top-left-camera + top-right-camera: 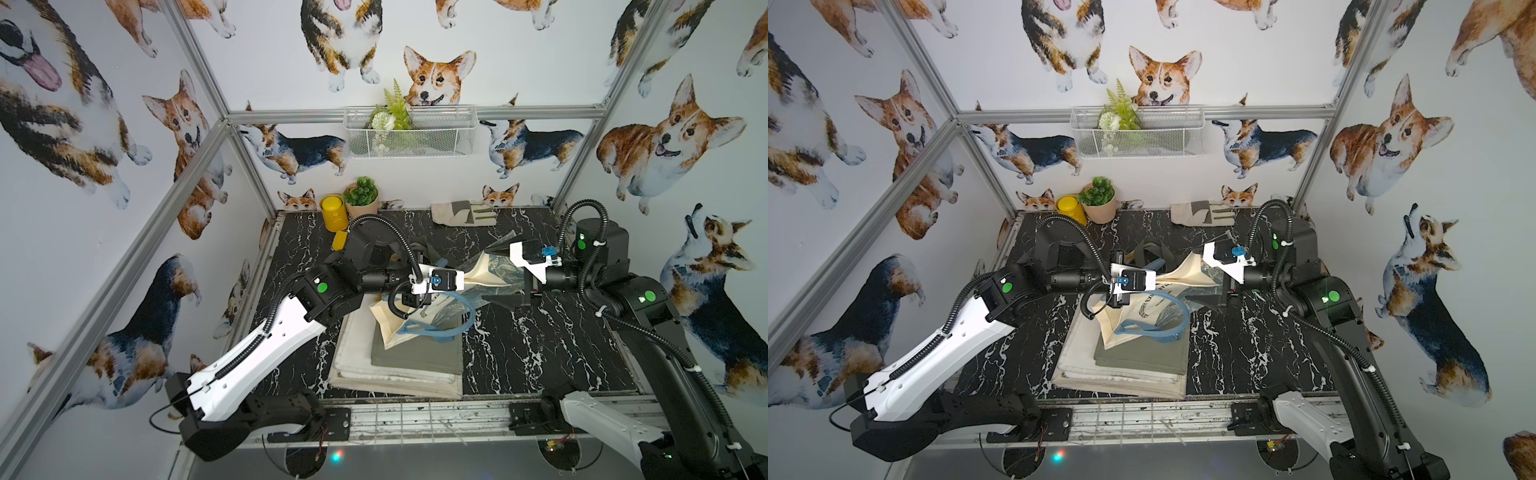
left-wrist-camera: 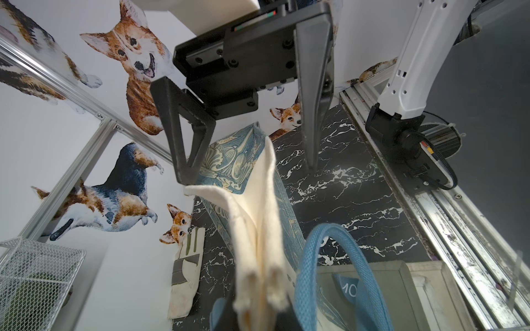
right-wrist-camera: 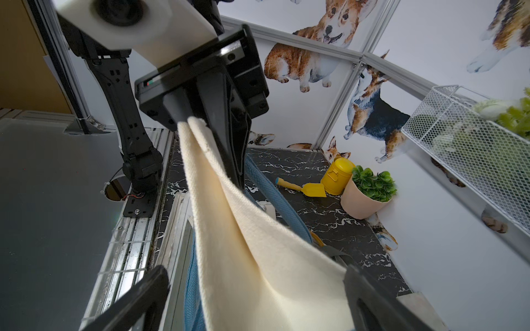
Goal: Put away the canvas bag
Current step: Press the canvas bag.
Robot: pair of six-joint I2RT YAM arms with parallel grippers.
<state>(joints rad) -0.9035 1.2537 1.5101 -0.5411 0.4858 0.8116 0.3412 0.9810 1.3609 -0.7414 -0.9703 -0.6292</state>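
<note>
Being pinched at one cream edge by the left gripper (image 3: pixel 239 179), whose fingers are pressed together on the cloth, the cream canvas bag with a blue leaf print (image 1: pixel 1183 269) is being held up over the black marble-look table (image 1: pixel 540 353). Its low end is hanging over the stack of folded cream and grey-green cloths (image 1: pixel 415 357). The right gripper (image 2: pixel 247 172) is being held spread wide, with the bag's far corner between its fingers but not squeezed.

To do this step well, it seems the corner should be taken deep between those fingers before they are closed. The bag's blue woven strap handles (image 2: pixel 308 258) should be kept out of the bite.

Both arms are being stretched in from the sides. The wrists are being held level, and the grippers are being pointed at each other across the bag.
</note>
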